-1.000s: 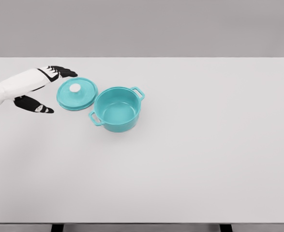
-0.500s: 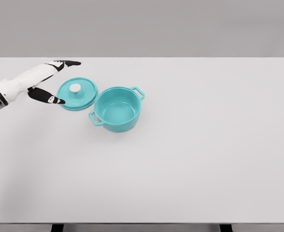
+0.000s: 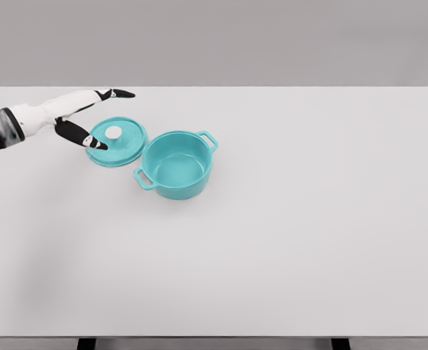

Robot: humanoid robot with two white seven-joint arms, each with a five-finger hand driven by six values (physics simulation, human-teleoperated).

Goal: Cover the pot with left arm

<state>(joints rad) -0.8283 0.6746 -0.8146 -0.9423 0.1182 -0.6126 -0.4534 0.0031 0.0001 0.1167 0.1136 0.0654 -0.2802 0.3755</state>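
Note:
A teal pot (image 3: 176,165) with two side handles stands uncovered on the white table, left of the middle. Its teal lid (image 3: 119,142) with a white knob (image 3: 114,132) lies flat on the table just to the pot's upper left. My left hand (image 3: 106,118) reaches in from the left edge and hovers over the lid's left part, open. The thumb tip is over the lid's left rim beside the knob, and the other fingers stretch out beyond the lid's far edge. It holds nothing. The right arm is out of view.
The white table (image 3: 308,219) stretches wide to the right and toward the front. Its far edge runs just behind the hand.
My left hand has moved right and away from me, from beside the lid to over its left part. The thumb now reaches the lid's rim. Pot and lid have not moved.

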